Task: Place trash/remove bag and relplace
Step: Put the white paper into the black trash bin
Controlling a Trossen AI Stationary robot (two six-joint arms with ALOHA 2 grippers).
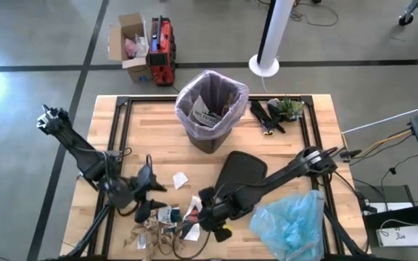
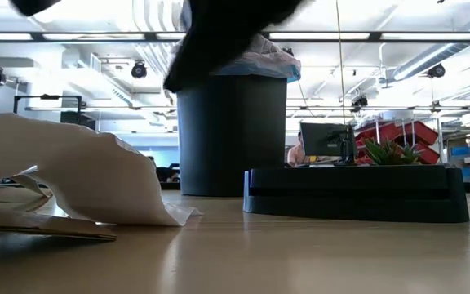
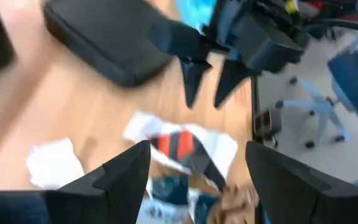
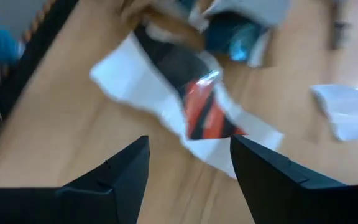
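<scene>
The trash [image 1: 167, 226] lies heaped at the table's [image 1: 318, 145] near edge: crumpled brown paper, white scraps and a red-and-black printed wrapper [image 4: 201, 112]. One white scrap [image 1: 180, 180] sits apart, toward the bin [image 1: 210, 110]. The left gripper [image 1: 148, 210] is just beside the heap, fingers spread, nothing between them. The right gripper [image 1: 203, 216] faces it from the other side, jaws also apart and empty over the wrapper, though motion blur makes contact hard to judge. The pink bag [image 1: 194, 90] lines the bin. The blue bag [image 1: 290, 223] lies at the near right corner, beside a black lid [image 1: 239, 170].
</scene>
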